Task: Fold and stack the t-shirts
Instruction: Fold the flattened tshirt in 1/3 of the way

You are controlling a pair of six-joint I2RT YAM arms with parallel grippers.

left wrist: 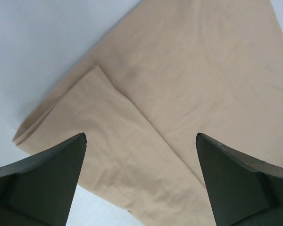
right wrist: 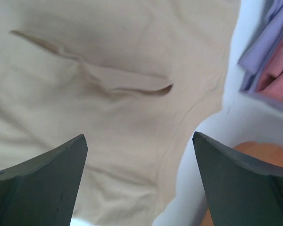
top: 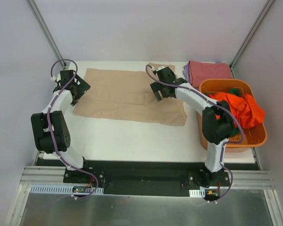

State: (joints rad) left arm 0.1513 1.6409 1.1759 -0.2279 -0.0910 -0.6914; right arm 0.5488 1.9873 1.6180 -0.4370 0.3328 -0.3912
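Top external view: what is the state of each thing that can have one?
beige t-shirt, spread flat, one flap folded over.
lavender t-shirt, folded, bottom of the stack.
dusty red t-shirt, folded, on the lavender one.
orange tub, upright, holding shirts.
orange t-shirt, crumpled in the tub.
dark green t-shirt, crumpled in the tub.
left end effector, open, empty.
right end effector, open, empty.

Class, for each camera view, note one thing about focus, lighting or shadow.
Top external: bright, even light, sharp throughout. Left wrist: beige t-shirt crisp, left gripper dark. Right wrist: softer focus; folded shirts at right edge blurred.
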